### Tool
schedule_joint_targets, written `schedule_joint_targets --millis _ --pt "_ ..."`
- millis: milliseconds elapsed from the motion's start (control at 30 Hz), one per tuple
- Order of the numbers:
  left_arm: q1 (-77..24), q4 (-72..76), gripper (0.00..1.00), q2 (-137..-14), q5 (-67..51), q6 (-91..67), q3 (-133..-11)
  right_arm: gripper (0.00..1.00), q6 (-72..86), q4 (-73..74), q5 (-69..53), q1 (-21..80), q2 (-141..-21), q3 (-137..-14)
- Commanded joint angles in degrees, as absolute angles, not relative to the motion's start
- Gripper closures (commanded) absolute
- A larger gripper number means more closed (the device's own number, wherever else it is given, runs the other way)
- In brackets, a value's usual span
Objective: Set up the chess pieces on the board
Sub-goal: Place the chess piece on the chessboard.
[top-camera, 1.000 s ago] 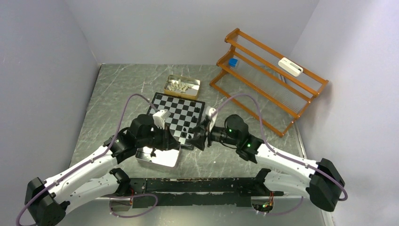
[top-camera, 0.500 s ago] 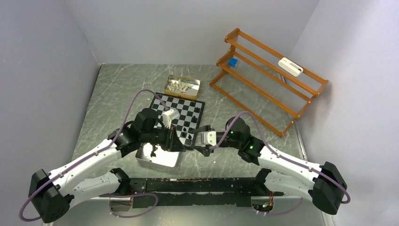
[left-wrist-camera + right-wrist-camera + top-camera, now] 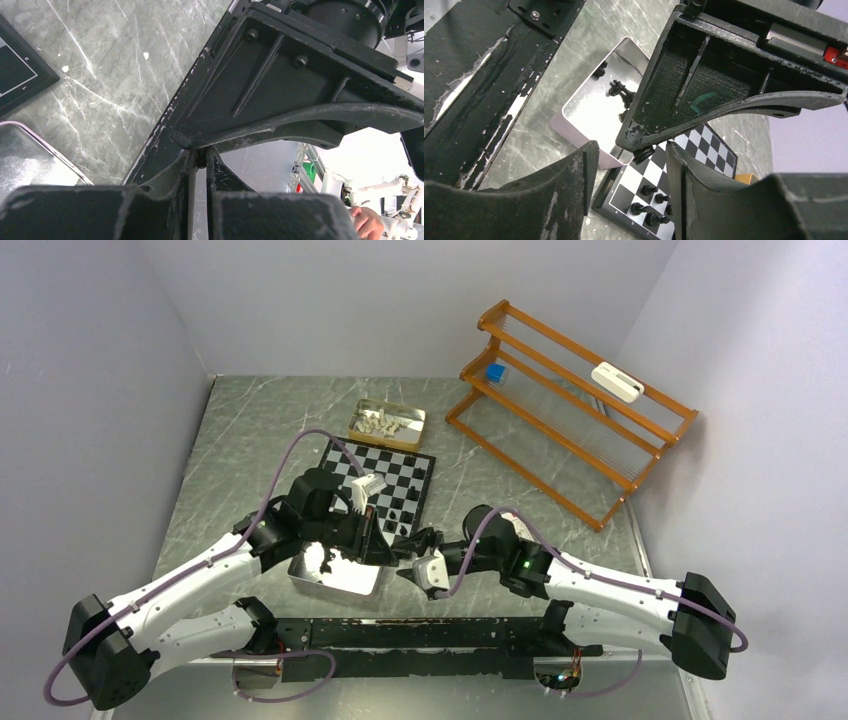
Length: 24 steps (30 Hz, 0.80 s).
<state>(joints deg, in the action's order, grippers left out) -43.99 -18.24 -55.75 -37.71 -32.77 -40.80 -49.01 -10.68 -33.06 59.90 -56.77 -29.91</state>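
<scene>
1. Meanwhile, the left gripper (image 3: 200, 160) hung clenched above the board's (image 3: 395, 472) near edge, beside the silver tray (image 3: 340, 585).
2. The right gripper (image 3: 631, 150), released, was just right of it.
3. Black chess pieces (image 3: 650, 190) stood on near squares.

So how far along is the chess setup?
Early. Done: a few black pieces stand on the board's near edge. In hand: the left gripper is shut, apparently on one black piece; the right gripper is open, empty. Left: remaining black pieces in the near tray, the white pieces in the far tray.
</scene>
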Motion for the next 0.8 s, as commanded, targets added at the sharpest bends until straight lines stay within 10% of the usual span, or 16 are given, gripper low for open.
schedule_joint_targets --millis 0,767 --pt "-44.25 -17.10 0.94 -56.62 -40.42 -32.53 -42.22 0.47 -52.07 -11.66 -29.47 61.29 -56.24 -30.79" --pt "-44.33 -20.11 0.86 -60.59 -39.54 -33.57 -45.83 0.86 -51.55 -12.49 -27.43 64.36 -55.98 -27.35"
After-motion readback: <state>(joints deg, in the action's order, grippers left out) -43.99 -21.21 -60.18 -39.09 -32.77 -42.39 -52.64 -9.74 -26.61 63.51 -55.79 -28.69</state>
